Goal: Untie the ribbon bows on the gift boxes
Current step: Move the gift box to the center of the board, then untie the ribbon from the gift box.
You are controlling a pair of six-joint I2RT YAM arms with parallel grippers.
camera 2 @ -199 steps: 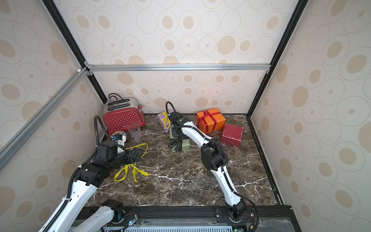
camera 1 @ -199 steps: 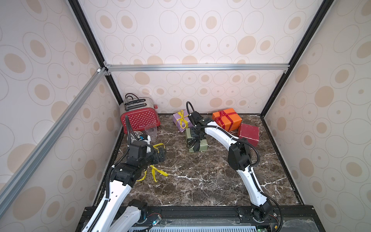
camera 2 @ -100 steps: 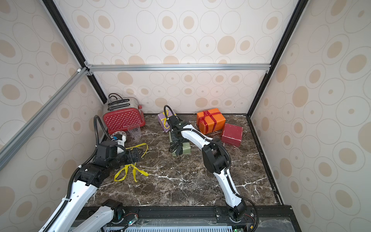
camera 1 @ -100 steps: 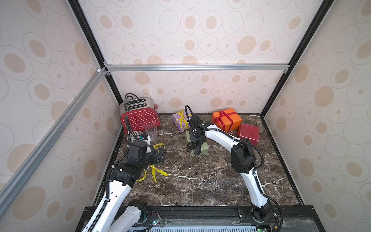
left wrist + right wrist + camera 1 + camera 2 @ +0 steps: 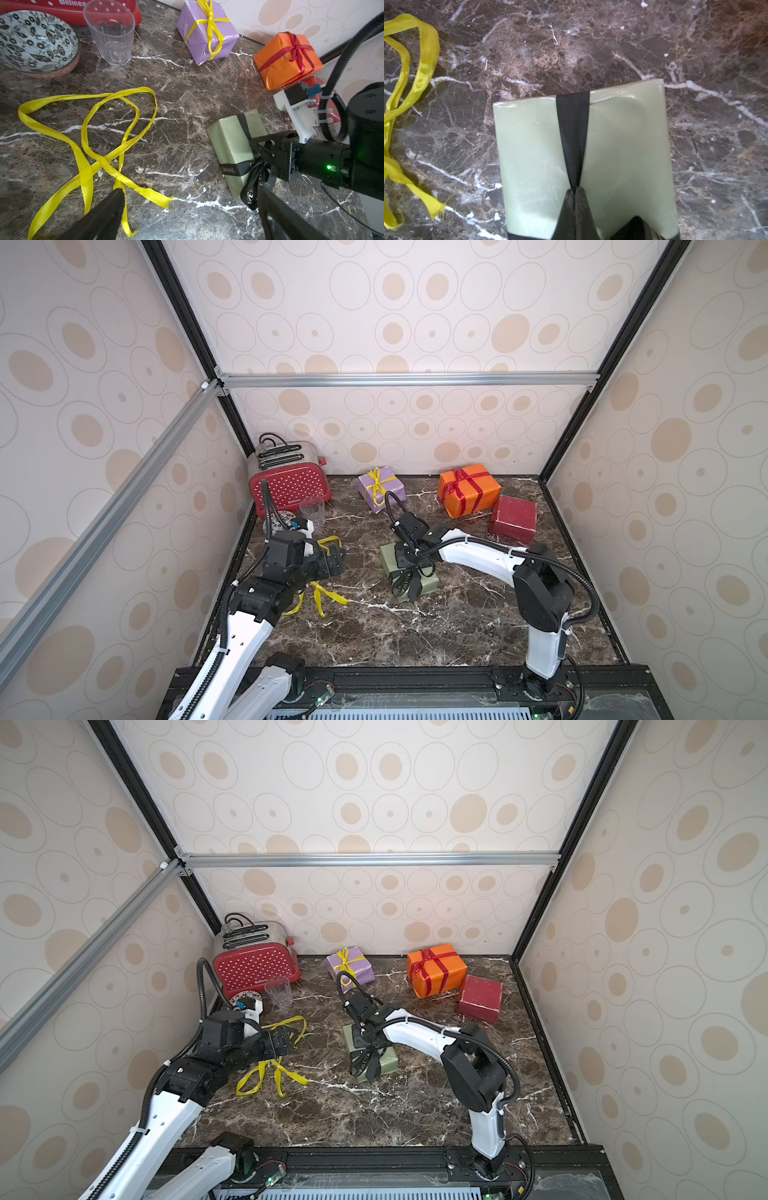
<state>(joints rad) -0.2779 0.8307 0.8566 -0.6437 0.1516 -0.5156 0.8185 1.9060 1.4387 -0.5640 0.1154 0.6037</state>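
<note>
Black ribbon [image 5: 572, 124] on green box [image 5: 529, 145] clamped in right gripper [image 5: 574, 191], left gripper [image 5: 190, 190] gaping near box; next prob. let go of ribbon.

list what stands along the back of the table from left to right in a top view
red toaster → lilac box → orange box → dark red box

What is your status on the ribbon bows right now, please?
Right gripper shut on black ribbon atop olive box. Left gripper open over loose yellow ribbon. Bows on lilac box and orange box tied. Nothing in the way.
</note>
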